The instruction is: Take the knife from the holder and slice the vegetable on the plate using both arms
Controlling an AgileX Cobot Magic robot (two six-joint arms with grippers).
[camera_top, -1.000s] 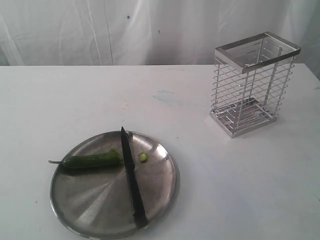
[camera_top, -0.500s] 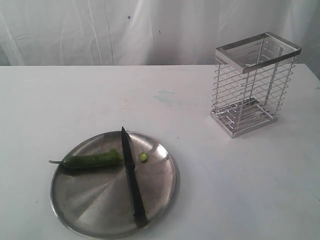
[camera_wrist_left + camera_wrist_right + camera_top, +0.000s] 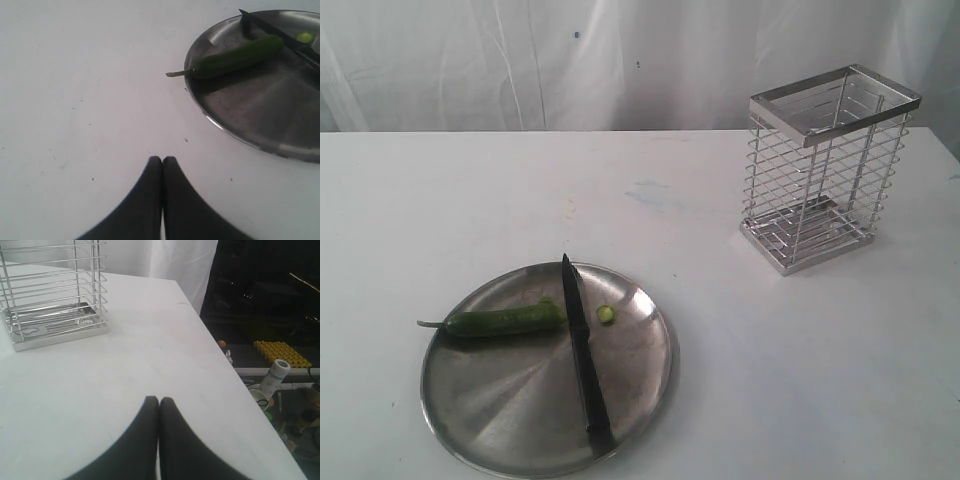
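Note:
The black knife [image 3: 582, 350] lies flat across the steel plate [image 3: 500, 410], tip toward the far rim and handle at the near rim. Left of the blade lies the green vegetable [image 3: 505, 320], its stem pointing left; the blade rests against its right end. Both also show in the left wrist view: vegetable [image 3: 235, 57], knife [image 3: 285, 37], plate [image 3: 250, 120]. The wire holder [image 3: 825, 165] stands with nothing in it at the right rear. My left gripper [image 3: 162, 159] is shut on nothing over bare table beside the plate. My right gripper [image 3: 159, 400] is shut on nothing, well off from the holder [image 3: 52, 295]. Neither arm shows in the exterior view.
A tiny green cut-off slice [image 3: 607, 314] lies on the plate right of the blade. The white table [image 3: 740, 380] ends at an edge [image 3: 235, 370] close to my right gripper, with clutter on the floor beyond it. A white curtain [image 3: 620, 60] hangs behind.

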